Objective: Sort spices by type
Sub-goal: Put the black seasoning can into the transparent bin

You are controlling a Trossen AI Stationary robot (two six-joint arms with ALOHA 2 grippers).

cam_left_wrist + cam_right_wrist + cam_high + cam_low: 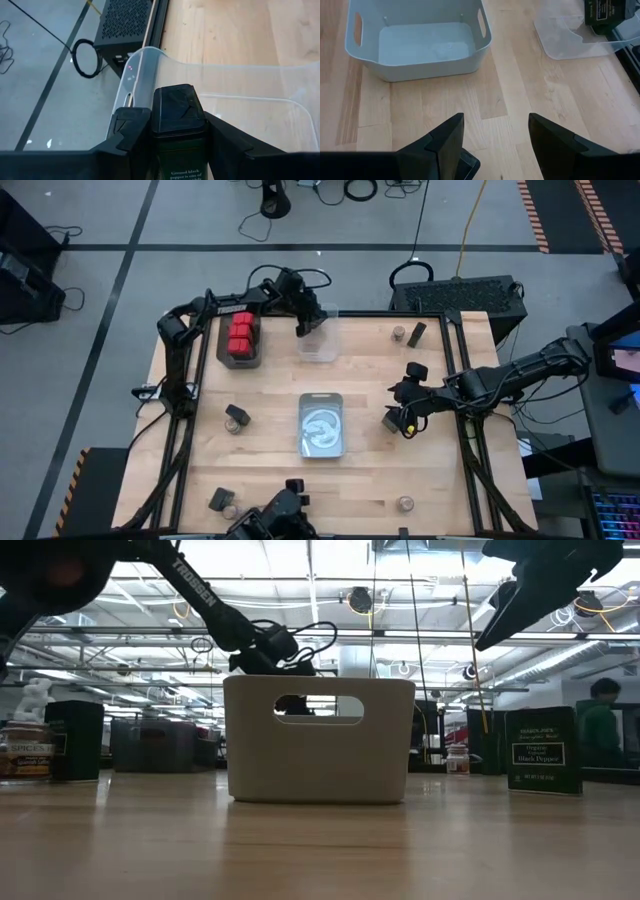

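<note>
Ceiling lights (pixel 300 560) are glaring behind the dim, backlit bin (pixel 318 738); the tabletop (pixel 510 100) is showing evenly lit.

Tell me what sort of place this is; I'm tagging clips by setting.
Probably a robotics lab or workshop: open ceiling trusses with strip lights, cables on a taped grey floor, a computer case beside the wooden table.

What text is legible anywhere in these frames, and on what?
"TROSSEN": left arm link.
"Organic Black Pepper", under a blurred brand line: dark green tin.
"Ground black pepper": black tin in the left pincer.
Jar label: too blurred to read.
</note>
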